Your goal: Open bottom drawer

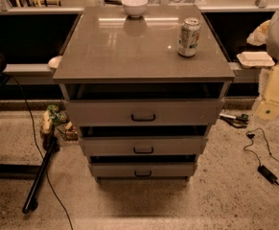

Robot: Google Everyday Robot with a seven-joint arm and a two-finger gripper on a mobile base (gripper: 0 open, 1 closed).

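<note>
Your target, the bottom drawer (124, 169), is the lowest and slimmest of the three fronts, just above the floor, with its small dark pull handle (143, 173) at the middle. The front runs left to right across the view, and the handle lies along that same line. It looks shut to you, tucked under the middle drawer (110, 146), with the top drawer (105, 113) above that.

The claw (275, 92) appears to be the pale cream piece at the right edge of the view, level with the top drawer and well apart from the cabinet. You cannot tell whether it is wide or narrow, and it holds nothing that you can see.

So the handle lies down and to the left of the claw, two drawers below it. In my judgement you must drop low and come square onto the front before you pull straight out toward the camera.

On the desk (120, 51) stand a white bowl (134, 5) at the back and a can (189, 37) near the right side; a jerky pull could rock them. Cables (268, 169) lie on the floor to the right.
</note>
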